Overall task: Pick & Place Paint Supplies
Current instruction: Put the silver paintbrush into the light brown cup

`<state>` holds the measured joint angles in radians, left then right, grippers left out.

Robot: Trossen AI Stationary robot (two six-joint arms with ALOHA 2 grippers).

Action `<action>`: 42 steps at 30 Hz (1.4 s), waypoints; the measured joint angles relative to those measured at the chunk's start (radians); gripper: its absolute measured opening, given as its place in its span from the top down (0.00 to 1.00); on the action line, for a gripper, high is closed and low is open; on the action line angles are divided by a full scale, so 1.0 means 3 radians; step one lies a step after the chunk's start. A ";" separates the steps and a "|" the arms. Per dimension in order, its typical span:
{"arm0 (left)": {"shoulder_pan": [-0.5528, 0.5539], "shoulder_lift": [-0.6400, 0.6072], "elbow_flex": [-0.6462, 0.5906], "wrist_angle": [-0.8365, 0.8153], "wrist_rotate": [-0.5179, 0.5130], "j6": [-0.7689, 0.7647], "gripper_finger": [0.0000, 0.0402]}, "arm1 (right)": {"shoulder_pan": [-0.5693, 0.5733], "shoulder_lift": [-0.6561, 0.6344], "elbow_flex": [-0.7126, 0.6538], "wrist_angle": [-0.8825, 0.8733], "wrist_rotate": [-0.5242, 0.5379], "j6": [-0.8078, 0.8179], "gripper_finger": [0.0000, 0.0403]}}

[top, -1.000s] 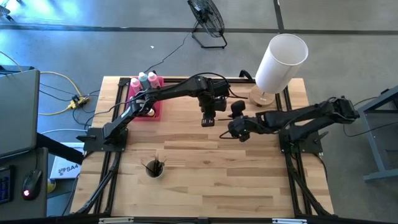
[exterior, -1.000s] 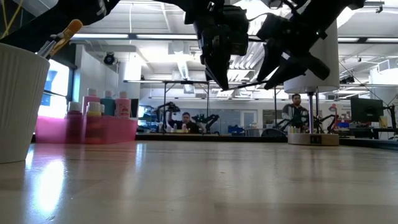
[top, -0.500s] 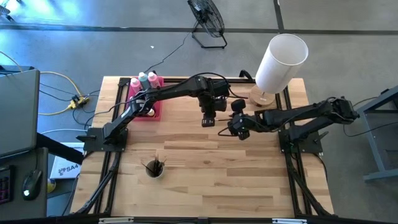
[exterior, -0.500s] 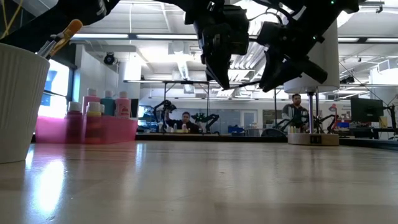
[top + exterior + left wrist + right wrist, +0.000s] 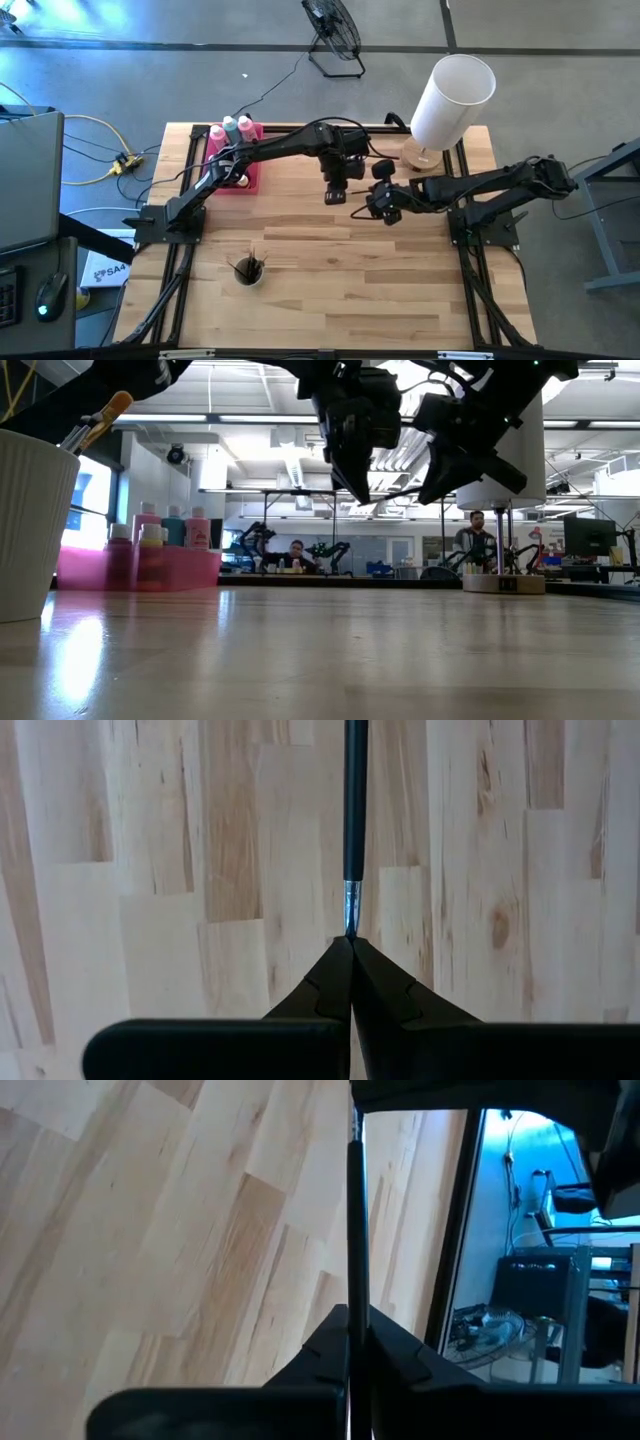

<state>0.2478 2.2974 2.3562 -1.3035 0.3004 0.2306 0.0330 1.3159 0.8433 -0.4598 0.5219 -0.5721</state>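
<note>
A thin dark-handled brush [image 5: 351,810] hangs in the air over the middle of the table, between my two grippers. My left gripper [image 5: 336,197] is shut on its metal-collared end. My right gripper [image 5: 370,210], just to the right, is shut on its dark handle [image 5: 355,1230]. At the far left, pink and teal squeeze bottles [image 5: 231,128] and small capped pots [image 5: 135,533] stand in the pink tray [image 5: 246,178]. More brushes stand in a white cup [image 5: 247,270] near the front left. My left gripper pinches the brush at its metal collar [image 5: 351,915] between the two fingertips. The fingers slant down from the left, and the handle runs on ahead of them, clear of the table. My right gripper pinches the dark handle [image 5: 355,1295] between its two fingers, slanting down from the right. The handle runs on from between the fingertips toward the left gripper, in the air above the wood.
A big white cylinder lampshade [image 5: 452,95] on a round wooden base stands at the far right corner. Black rails run along the table's left and right sides. Bare wood lies below both grippers and toward the near edge.
My right gripper has shut on the brush handle; its fingers stood wide apart a second ago. Both arms have kept their places, and the brush has stayed in the left gripper's hold.
</note>
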 joint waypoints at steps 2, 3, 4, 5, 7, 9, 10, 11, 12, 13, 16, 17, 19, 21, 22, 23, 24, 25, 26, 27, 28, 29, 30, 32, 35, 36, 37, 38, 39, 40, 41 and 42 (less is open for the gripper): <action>0.0000 0.0000 -0.0001 0.0034 -0.0013 -0.0001 1.00 | 0.0000 0.0000 0.0000 -0.0011 0.0016 0.0000 0.99; 0.0000 0.0000 -0.0001 0.0051 -0.0022 -0.0010 1.00 | -0.0001 0.0000 0.0000 -0.0014 0.0028 -0.0001 0.99; 0.0000 0.0000 -0.0001 0.0064 -0.0027 -0.0014 1.00 | -0.0001 0.0000 0.0000 -0.0020 0.0035 -0.0006 0.99; 0.0000 0.0000 -0.0001 0.0070 -0.0028 -0.0013 1.00 | -0.0003 0.0000 0.0000 -0.0023 0.0035 -0.0011 0.99; 0.0000 0.0001 -0.0001 0.0073 -0.0076 -0.0010 1.00 | -0.0003 -0.0001 0.0000 -0.0019 0.0036 -0.0014 0.99; -0.0001 0.0001 -0.0001 0.0094 -0.0245 0.0000 0.98 | -0.0004 -0.0001 0.0000 -0.0004 0.0033 -0.0014 0.99; -0.0001 0.0001 -0.0001 0.0138 -0.0326 0.0000 0.96 | -0.0003 -0.0001 0.0000 0.0005 -0.0005 -0.0019 0.99; 0.0000 0.0001 0.0000 0.0155 -0.0392 0.0001 0.94 | 0.0000 -0.0001 0.0000 0.0009 -0.0027 -0.0020 0.99; 0.0007 0.0001 0.0000 0.0138 -0.0432 0.0001 0.92 | 0.0002 -0.0001 0.0000 0.0006 -0.0035 -0.0028 0.99; 0.0024 0.0001 0.0000 0.0128 -0.0444 0.0000 0.89 | 0.0004 -0.0003 0.0000 0.0005 -0.0048 -0.0029 0.99; 0.0049 0.0001 0.0000 0.0120 -0.0434 -0.0002 0.81 | 0.0000 -0.0005 0.0000 0.0001 -0.0038 -0.0029 0.99; 0.0055 0.0001 0.0000 0.0121 -0.0430 -0.0001 0.78 | -0.0001 -0.0005 0.0000 0.0002 -0.0031 -0.0029 0.99; 0.0052 0.0001 0.0000 0.0118 -0.0447 -0.0001 0.74 | 0.0000 -0.0005 0.0000 0.0001 -0.0027 -0.0029 0.99; 0.0047 0.0001 0.0000 0.0116 -0.0509 -0.0001 0.70 | 0.0000 -0.0005 0.0000 0.0001 -0.0027 -0.0029 0.99; 0.0045 0.0001 0.0000 0.0116 -0.0528 -0.0001 0.69 | 0.0000 -0.0005 0.0000 0.0001 -0.0027 -0.0029 0.99; 0.0045 0.0001 0.0000 0.0112 -0.0562 -0.0001 0.68 | 0.0000 -0.0005 0.0000 0.0002 -0.0027 -0.0029 0.99; 0.0045 0.0001 0.0000 0.0102 -0.0605 -0.0004 0.68 | 0.0000 -0.0005 0.0000 0.0001 -0.0027 -0.0029 0.99; 0.0046 0.0001 0.0000 0.0097 -0.0628 -0.0032 0.67 | 0.0000 -0.0005 0.0000 0.0001 -0.0026 -0.0029 0.99; 0.0046 0.0001 0.0000 0.0098 -0.0662 -0.0079 0.67 | 0.0000 -0.0005 0.0000 0.0001 -0.0026 -0.0029 0.99; 0.0046 0.0001 0.0000 0.0101 -0.0685 -0.0160 0.67 | 0.0000 -0.0005 0.0000 0.0001 -0.0026 -0.0028 0.99; 0.0047 0.0001 0.0000 0.0101 -0.0682 -0.0253 0.67 | 0.0000 -0.0005 0.0000 0.0000 -0.0025 -0.0029 0.99; 0.0047 0.0001 0.0000 0.0096 -0.0682 -0.0342 0.67 | 0.0000 -0.0005 0.0000 0.0001 -0.0024 -0.0022 0.99; 0.0046 0.0001 0.0000 0.0096 -0.0672 -0.0406 0.67 | 0.0000 -0.0005 0.0000 0.0001 -0.0022 0.0000 0.99; 0.0046 0.0001 0.0000 0.0099 -0.0626 -0.0436 0.67 | 0.0000 -0.0005 0.0000 0.0000 -0.0022 0.0064 0.99; 0.0047 -0.0048 -0.0005 0.0103 -0.0598 -0.0332 0.67 | 0.0000 -0.0005 0.0000 0.0000 -0.0054 0.0088 0.99; 0.0047 -0.0086 -0.0005 0.0136 -0.0598 -0.0251 0.67 | 0.0000 -0.0006 0.0000 -0.0002 -0.0098 0.0089 0.99; 0.0047 -0.0152 -0.0005 0.0178 -0.0590 -0.0186 0.67 | 0.0000 -0.0006 0.0000 0.0000 -0.0126 0.0101 0.99; 0.0047 -0.0220 -0.0004 0.0192 -0.0580 -0.0135 0.67 | 0.0000 -0.0006 0.0000 0.0001 -0.0144 0.0122 0.99; 0.0047 -0.0283 -0.0001 0.0219 -0.0572 -0.0086 0.67 | 0.0000 -0.0006 0.0000 0.0002 -0.0163 0.0156 0.99; 0.0048 -0.0351 0.0000 0.0279 -0.0561 -0.0046 0.67 | 0.0000 -0.0008 0.0000 0.0009 -0.0175 0.0191 0.99; 0.0055 -0.0405 -0.0001 0.0324 -0.0547 0.0003 0.67 | 0.0000 -0.0007 0.0000 0.0016 -0.0175 0.0206 0.99; 0.0067 -0.0458 -0.0005 0.0349 -0.0526 0.0038 0.67 | 0.0000 -0.0008 0.0000 0.0015 -0.0176 0.0213 0.99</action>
<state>0.2678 2.1601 2.3546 -1.1987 0.1425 0.2421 0.0330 1.3136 0.8433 -0.4552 0.4691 -0.5083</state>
